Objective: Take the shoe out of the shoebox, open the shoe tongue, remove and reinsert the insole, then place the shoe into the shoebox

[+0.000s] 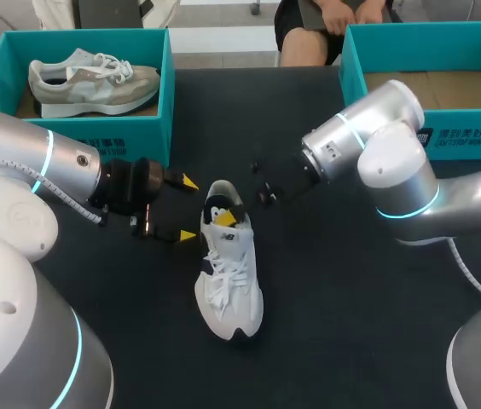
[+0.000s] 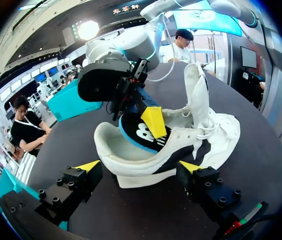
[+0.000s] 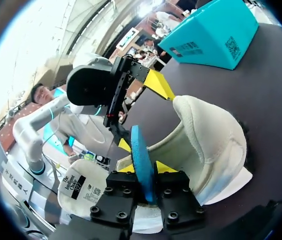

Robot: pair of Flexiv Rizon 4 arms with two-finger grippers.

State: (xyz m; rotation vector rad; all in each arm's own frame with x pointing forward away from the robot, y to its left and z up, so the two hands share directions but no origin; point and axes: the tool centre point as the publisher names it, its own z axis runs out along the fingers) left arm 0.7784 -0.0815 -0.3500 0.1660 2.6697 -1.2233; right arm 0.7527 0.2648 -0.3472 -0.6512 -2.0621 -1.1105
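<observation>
On black table (image 1: 351, 298): white shoe (image 1: 228, 290) standing on its sole, toe toward 6 o'clock, tongue raised. Right gripper (image 1: 221, 217) at heel opening, at 12 o'clock of shoe, closed from both sides on blue-edged insole (image 3: 142, 150), partly inside shoe. Left gripper (image 1: 188, 208) at 9 o'clock of heel, fingers (image 2: 88, 166) spread wide, gripping nothing, heel just ahead of them.
</observation>
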